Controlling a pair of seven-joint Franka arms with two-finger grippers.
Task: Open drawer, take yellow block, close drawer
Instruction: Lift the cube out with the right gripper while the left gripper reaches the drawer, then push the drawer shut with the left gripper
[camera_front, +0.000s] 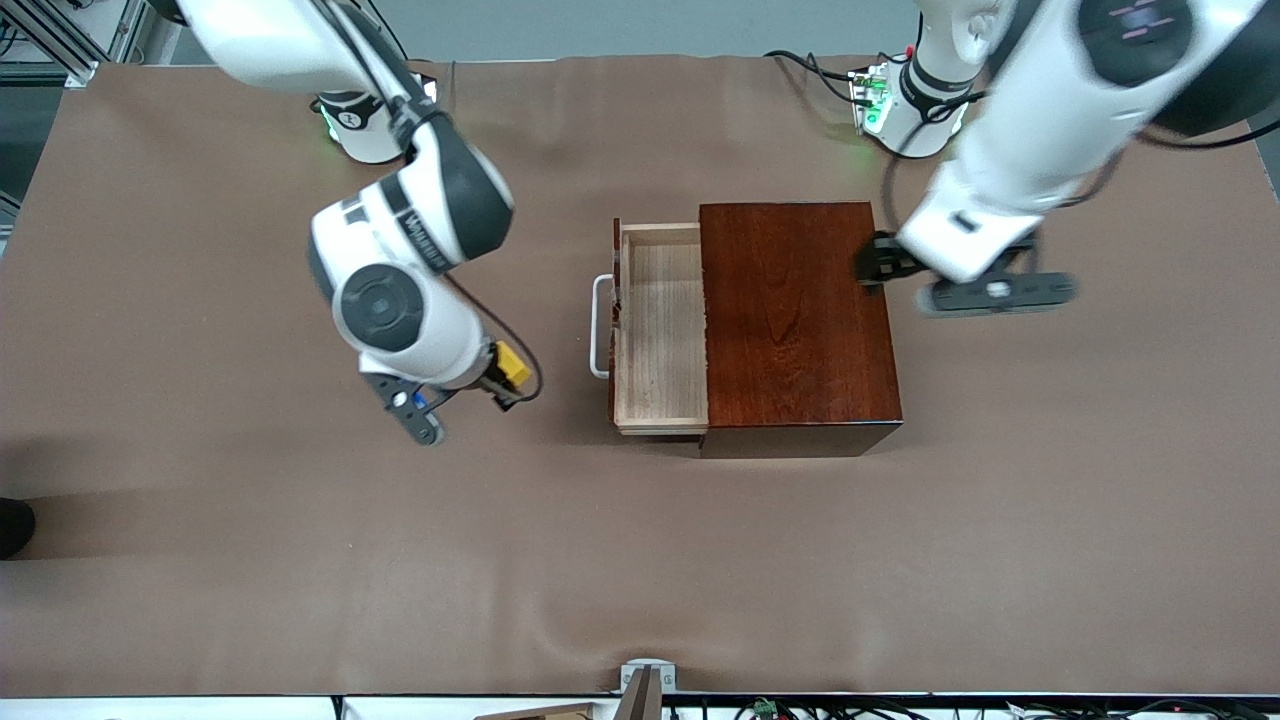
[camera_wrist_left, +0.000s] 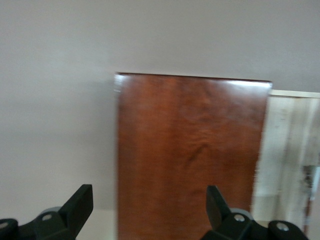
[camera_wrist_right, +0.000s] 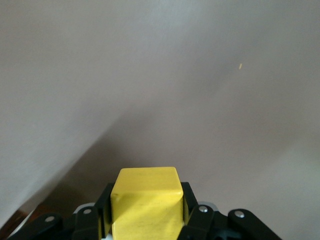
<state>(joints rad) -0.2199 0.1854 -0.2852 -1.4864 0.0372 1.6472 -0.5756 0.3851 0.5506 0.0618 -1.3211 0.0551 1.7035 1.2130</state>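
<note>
- Yellow block sits clamped in the right gripper over bare table, clear of the drawer, which stands open and empty.
- Left gripper, fingers wide apart, moves high over the box's back edge, not touching it.

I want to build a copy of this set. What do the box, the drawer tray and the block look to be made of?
The box: seemingly wood, dark reddish-brown with visible grain and a glossy, likely lacquered finish that shows glare. The drawer: pale, apparently unfinished wood with straight grain, matte; its handle is a smooth white bar, metal or plastic. The yellow block: probably painted wood, faint grain showing.
</note>
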